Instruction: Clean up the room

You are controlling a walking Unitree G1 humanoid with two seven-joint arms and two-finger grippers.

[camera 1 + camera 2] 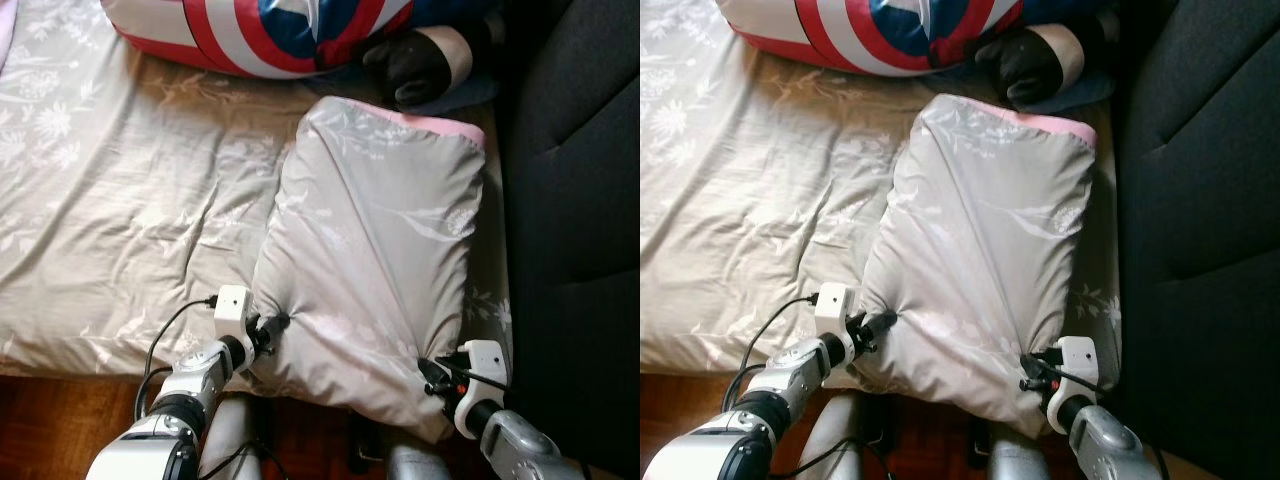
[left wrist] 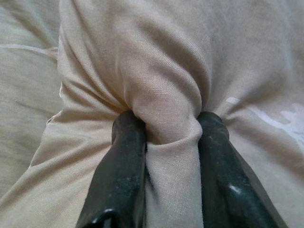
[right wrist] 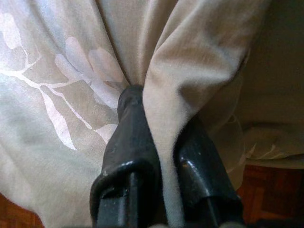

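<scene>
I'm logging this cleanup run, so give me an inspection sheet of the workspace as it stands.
Surface: bed with a wrinkled beige floral sheet.
Job's things: pillow at the bed's near right corner, pink edge at its far end.
Clutter: striped red, white and blue cushion and a black plush toy beyond the pillow.
Grippers: left pincer and right pincer each shut on the pillow's fabric.
Cables: black wire looping at the left wrist.
Surroundings: dark headboard on the right, wooden floor below.

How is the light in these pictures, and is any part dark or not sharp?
Head views: soft daylight on the pillow, sharp; the headboard beside it is very dark. Left wrist view: the left tool pinches cloth, evenly lit. Right wrist view: glare on the right tool's fingers.
</scene>
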